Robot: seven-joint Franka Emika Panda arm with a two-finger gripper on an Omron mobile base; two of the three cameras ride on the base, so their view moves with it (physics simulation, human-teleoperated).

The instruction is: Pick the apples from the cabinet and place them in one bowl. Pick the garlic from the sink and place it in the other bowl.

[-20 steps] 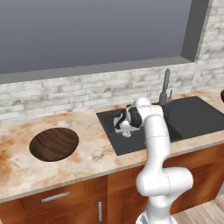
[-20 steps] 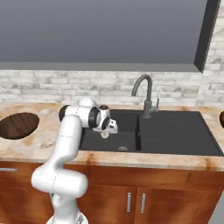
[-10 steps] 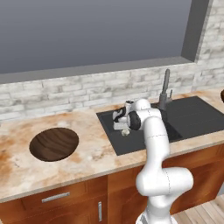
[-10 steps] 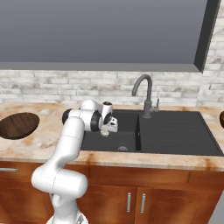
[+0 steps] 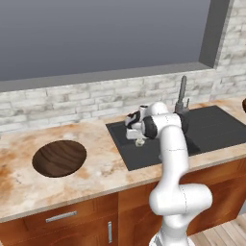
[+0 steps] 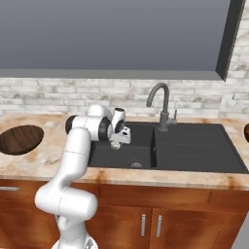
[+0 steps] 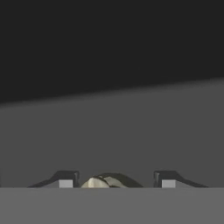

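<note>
Claw point(image 5: 139, 139) sits over the left basin of the black sink point(image 5: 206, 127), at about rim height. A small whitish garlic bulb point(image 5: 140, 142) hangs between the fingers, clear of the basin floor; the right base view shows it just under the claw point(image 6: 116, 142) as well. The hand view has the garlic point(image 7: 107, 181) between the two fingertips point(image 7: 65, 180), which stand part-way in. Judgement: claw clamped on the garlic, bulb lifted a little but still inside the basin.

Progress, as far as visible:
- Garlic: picked, not yet placed.
- Wide dark brown bowl point(image 5: 59, 157) rests on the surface point(image 5: 96, 168) well to the left of the sink, nothing inside it. Likely the garlic's destination.
- A brown rim at the right edge of the right base view may be the second bowl point(image 6: 245, 132); contents cannot be told.
- Apples and cabinet: no evidence on whether that half is done.

Left to do: carry the garlic leftward over the surface and release it in the bowl.
</note>
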